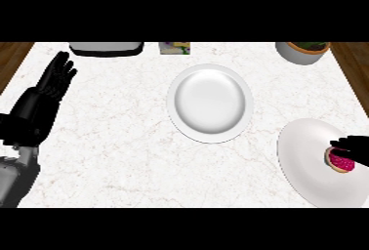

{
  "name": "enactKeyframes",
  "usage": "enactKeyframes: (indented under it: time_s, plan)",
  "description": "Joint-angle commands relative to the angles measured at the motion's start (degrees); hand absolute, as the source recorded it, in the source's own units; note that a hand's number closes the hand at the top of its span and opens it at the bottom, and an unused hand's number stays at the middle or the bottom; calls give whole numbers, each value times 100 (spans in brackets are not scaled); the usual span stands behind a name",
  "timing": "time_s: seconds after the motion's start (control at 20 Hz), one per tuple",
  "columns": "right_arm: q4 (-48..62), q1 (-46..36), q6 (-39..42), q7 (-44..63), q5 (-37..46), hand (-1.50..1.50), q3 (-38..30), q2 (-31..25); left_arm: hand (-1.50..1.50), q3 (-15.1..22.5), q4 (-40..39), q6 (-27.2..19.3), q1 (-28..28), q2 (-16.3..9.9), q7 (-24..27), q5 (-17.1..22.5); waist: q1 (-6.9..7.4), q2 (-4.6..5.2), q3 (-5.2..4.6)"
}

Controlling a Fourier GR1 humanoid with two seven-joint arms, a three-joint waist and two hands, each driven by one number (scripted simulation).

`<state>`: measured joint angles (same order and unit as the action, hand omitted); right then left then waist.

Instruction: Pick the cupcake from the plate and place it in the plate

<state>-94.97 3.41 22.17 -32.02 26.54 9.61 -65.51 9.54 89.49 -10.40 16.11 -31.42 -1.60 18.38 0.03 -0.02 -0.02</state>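
A cupcake with pink frosting lies on the white plate at the right edge of the counter. My right hand comes in from the right edge, its black fingers curled over the cupcake's top and far side. A second, empty white plate sits in the middle of the counter. My left hand rests open at the far left, fingers pointing up and holding nothing.
A dark appliance with a light top stands at the back left. Beside it at the back centre is a small patterned box. A pot with a plant stands at the back right. Wooden floor shows past both counter sides.
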Motion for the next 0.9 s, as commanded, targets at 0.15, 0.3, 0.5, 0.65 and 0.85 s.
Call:
enactKeyframes:
  time_s: [0.15,0.3,0.5,0.65,0.85]
  plan:
    - [734,-498,-323,280,1127,-150,329,902,0,-486,-382,485,383,-48,-129,40,27,21,4]
    - [1147,-547,-578,218,1643,-150,305,1025,0,-326,152,220,111,176,-320,-229,31,6,5]
    - [1624,-1311,-39,534,1995,-150,475,1288,0,-504,95,593,125,121,-249,-133,95,22,3]
    - [1657,-931,-291,556,2297,-150,344,1494,0,-484,242,507,35,323,-491,-355,14,1,3]
    - [2310,-1153,-571,189,2785,-150,479,1897,0,-465,-215,479,310,719,-308,-657,5,11,4]
